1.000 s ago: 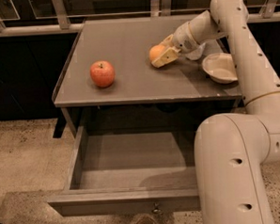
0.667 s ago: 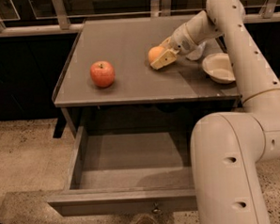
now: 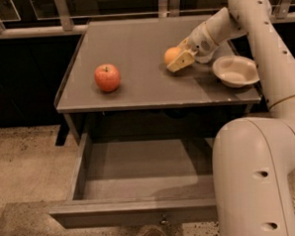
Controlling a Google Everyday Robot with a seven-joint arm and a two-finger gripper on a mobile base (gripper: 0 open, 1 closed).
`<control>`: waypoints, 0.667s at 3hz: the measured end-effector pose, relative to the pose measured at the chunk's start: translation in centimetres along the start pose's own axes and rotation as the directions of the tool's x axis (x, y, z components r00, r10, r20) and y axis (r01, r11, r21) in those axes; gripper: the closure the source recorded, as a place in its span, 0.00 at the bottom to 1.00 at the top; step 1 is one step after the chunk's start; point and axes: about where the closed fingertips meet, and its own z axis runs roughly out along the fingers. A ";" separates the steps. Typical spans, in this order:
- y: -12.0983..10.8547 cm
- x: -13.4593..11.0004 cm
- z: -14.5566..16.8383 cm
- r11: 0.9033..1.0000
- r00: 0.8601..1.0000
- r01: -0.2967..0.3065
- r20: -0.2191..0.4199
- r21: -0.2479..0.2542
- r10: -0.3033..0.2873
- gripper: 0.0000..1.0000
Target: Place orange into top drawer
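Note:
The orange (image 3: 172,54) is small and round, on the grey tabletop (image 3: 136,86) right of centre. My gripper (image 3: 176,59) is at the orange, its pale fingers (image 3: 180,62) closed around it from the right. The orange looks slightly raised off the table. The top drawer (image 3: 137,210) is pulled out wide below the table's front edge, its inside bare, with a small metal knob (image 3: 164,220) on its front panel.
A red apple (image 3: 107,77) with a stem sits on the table's left part. A beige bowl (image 3: 235,70) sits at the right edge, just right of the gripper. My arm's large white links (image 3: 255,179) cover the drawer's right side. A railing runs behind the table.
The gripper with the orange has shifted slightly right and up across the table. The apple, bowl and drawer have not moved.

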 end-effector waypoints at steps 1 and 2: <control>1.6 0.1 -3.1 0.999 0.999 -0.035 0.003 0.038 0.035 1.00; 3.5 -1.5 -8.0 0.988 0.998 -0.045 0.060 0.146 0.037 1.00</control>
